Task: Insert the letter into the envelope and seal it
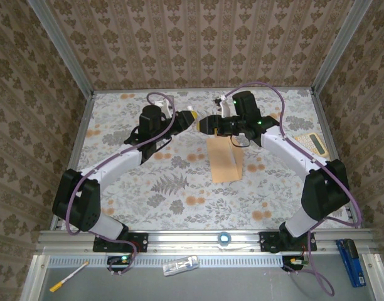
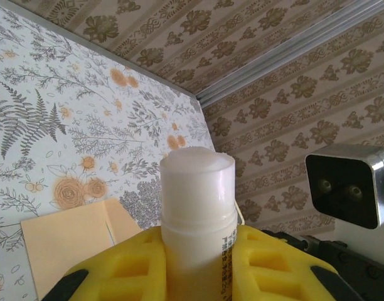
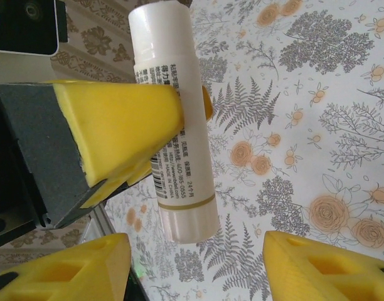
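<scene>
My left gripper (image 1: 181,121) is shut on a white glue stick (image 1: 193,117), held above the back middle of the table. In the left wrist view the stick (image 2: 198,188) rises between my yellow fingers (image 2: 117,263). My right gripper (image 1: 208,123) faces it from the right and is open. In the right wrist view the stick's free end (image 3: 189,213) hangs between my spread fingertips (image 3: 305,263), touching neither. The tan envelope (image 1: 224,163) lies on the floral cloth just below both grippers; its corner (image 2: 73,241) sits at the lower left of the left wrist view. The letter shows only as a thin white edge at the envelope's mouth.
A pale yellow calculator (image 1: 311,143) lies at the right edge of the table. On the front rail area lie a pen (image 1: 68,276), a small white item (image 1: 181,266) and a blue object (image 1: 350,254). Patterned walls enclose the table on three sides.
</scene>
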You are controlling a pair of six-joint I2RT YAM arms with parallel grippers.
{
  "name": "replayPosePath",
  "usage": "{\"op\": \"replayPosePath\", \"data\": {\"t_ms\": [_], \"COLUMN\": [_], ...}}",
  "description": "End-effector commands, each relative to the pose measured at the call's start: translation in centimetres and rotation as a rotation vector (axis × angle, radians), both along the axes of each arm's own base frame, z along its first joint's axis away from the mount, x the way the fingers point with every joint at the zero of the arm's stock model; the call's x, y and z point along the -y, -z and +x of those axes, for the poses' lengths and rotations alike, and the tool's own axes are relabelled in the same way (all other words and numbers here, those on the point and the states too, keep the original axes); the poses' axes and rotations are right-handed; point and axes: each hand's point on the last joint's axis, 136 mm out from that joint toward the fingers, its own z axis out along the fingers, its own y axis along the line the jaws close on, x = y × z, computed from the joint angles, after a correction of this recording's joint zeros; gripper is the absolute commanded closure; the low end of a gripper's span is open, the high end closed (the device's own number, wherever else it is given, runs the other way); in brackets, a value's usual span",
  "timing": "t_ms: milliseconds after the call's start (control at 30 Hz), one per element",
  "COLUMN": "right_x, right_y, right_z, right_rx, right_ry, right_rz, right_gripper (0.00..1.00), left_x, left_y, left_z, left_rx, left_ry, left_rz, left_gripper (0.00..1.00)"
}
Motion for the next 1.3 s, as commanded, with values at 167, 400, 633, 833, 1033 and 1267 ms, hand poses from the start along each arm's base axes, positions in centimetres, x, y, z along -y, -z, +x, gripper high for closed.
{"op": "replayPosePath", "data": {"t_ms": [167, 400, 633, 833, 1033, 1267], "right_x": [-1.2, -1.6, -1.8, -2.1, -2.1, -2.1], "right_y": [-1.1, -1.2, -1.6, -1.8, -1.6, -1.5], "right_z": [1.1, 1.6, 1.9, 2.0, 1.8, 1.6], "right_rx": [0.029, 0.025, 0.026, 0.021, 0.012, 0.005], "right_ry": [0.007, 0.002, 0.002, -0.003, -0.001, -0.009], "right_rz": [0.038, 0.043, 0.06, 0.081, 0.081, 0.088], "right_gripper": [0.45, 0.52, 0.6, 0.65, 0.59, 0.61], "left_x": [0.1, 0.3, 0.3, 0.3, 0.2, 0.0], "left_y": [-1.1, -1.2, -1.2, -1.5, -1.6, -1.6], "left_z": [0.2, 0.2, 0.1, 0.2, 0.2, 0.4], "left_rx": [0.015, 0.01, 0.011, 0.012, 0.016, 0.014], "left_ry": [-0.021, -0.015, -0.012, -0.016, -0.021, -0.03], "left_rz": [-0.086, -0.109, -0.114, -0.128, -0.134, -0.142], "left_gripper": [1.0, 1.0, 1.0, 1.0, 1.0, 1.0]}}
